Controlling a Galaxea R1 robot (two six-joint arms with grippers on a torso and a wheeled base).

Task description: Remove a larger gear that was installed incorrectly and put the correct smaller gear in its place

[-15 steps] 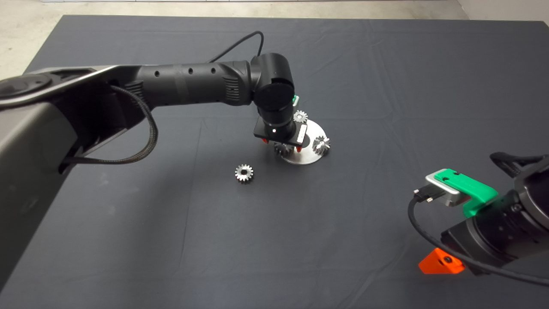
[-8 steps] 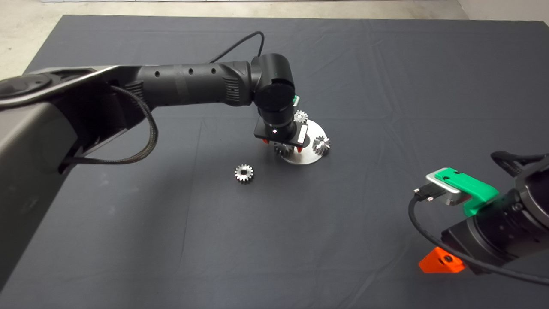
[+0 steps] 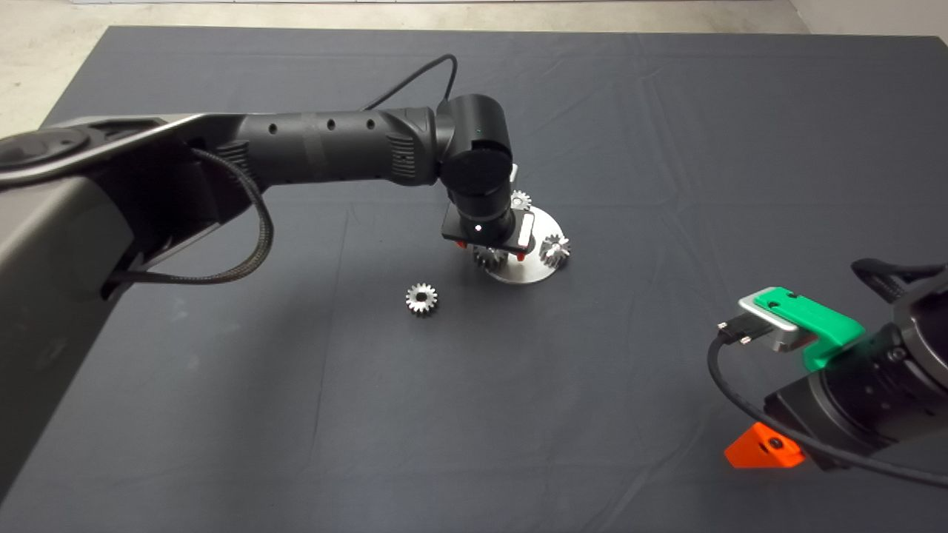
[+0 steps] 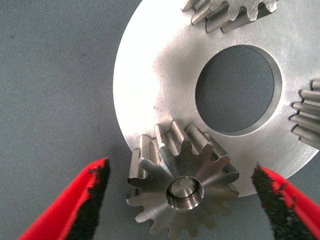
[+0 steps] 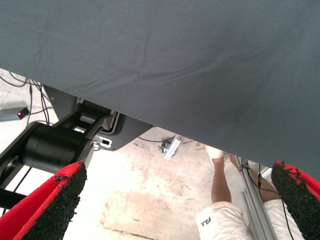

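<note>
My left gripper [image 3: 490,250] hangs over the near-left edge of a round silver plate [image 3: 527,275]. In the left wrist view it [image 4: 180,175] is open, one red finger on each side of the larger gear [image 4: 182,187], not touching it. That gear [image 3: 488,258] has long teeth and sits on a peg at the plate's [image 4: 150,90] rim. The smaller gear [image 3: 421,298] lies loose on the mat, left of the plate. My right gripper [image 3: 763,448] waits at the lower right edge, open [image 5: 177,197].
Two other gears [image 3: 555,249] [image 3: 521,200] stand on the plate around its centre hole [image 4: 235,89]. The right wrist view shows the mat's edge, floor, a black frame and a person's leg [image 5: 220,180].
The left gripper has shifted slightly to the right over the plate's near-left gear. The right gripper has shifted a little. The gears have not moved.
</note>
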